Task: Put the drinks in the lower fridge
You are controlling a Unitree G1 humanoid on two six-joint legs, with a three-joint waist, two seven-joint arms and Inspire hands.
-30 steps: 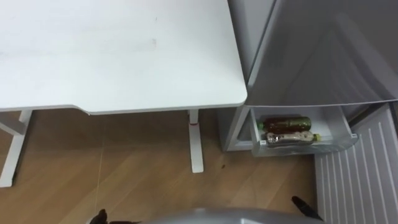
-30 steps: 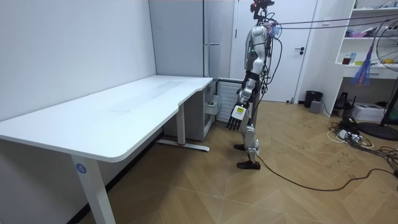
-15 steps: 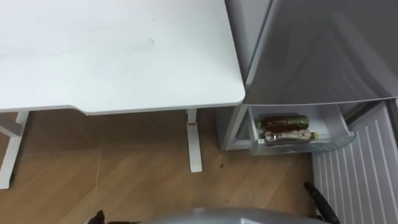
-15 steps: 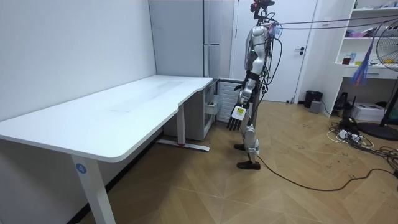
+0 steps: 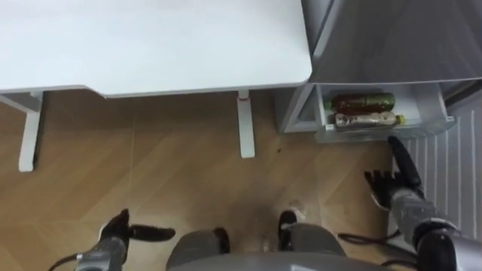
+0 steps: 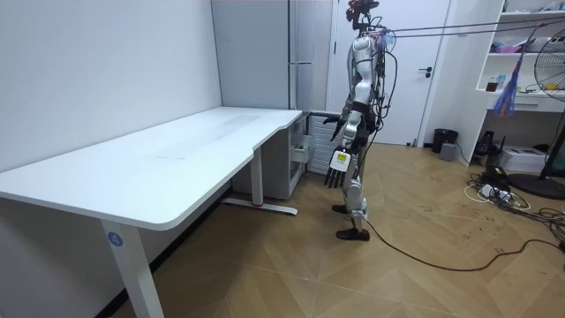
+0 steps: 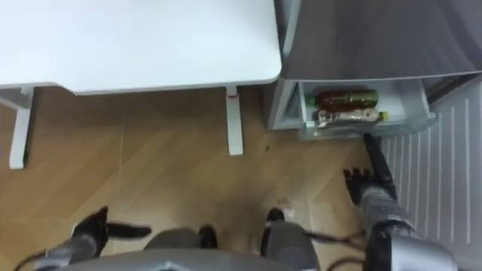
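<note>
Found both drinks already in the lower fridge drawer [image 5: 354, 135], pulled out at the far right under the grey fridge body [image 5: 392, 38]. Judged the loading step done as far as visible: saw the white desk [image 5: 151, 38] bare within frame, nothing lying on the wood floor [image 5: 173, 173], nothing held in either hand. Reckoned 2 steps left: push the drawer in, then shut the door. Took the ribbed white panel [image 5: 452, 173] at the right edge for the open door's inner face, not certain. Counted 2 bottles, lying on their sides, parallel, long axis left to right, just beside each other; could not tell contact between them. Read the far bottle [image 5: 364, 101] as dark, brown shading to green toward its right end. Read the near bottle [image 5: 365, 119] as paler, with a tan label and a yellowish cap pointing right. Looked settled, with room to spare in the drawer. Saw the right hand [image 5: 395, 184] reached forward and low, fingers straight, empty, fingertips just at the drawer's front rim; could not tell touching or apart. Saw the left hand [image 5: 117, 229] low at the near left by the thigh, fingers relaxed, empty. Placed the robot upright at the desk's right end, facing the fridge.
</note>
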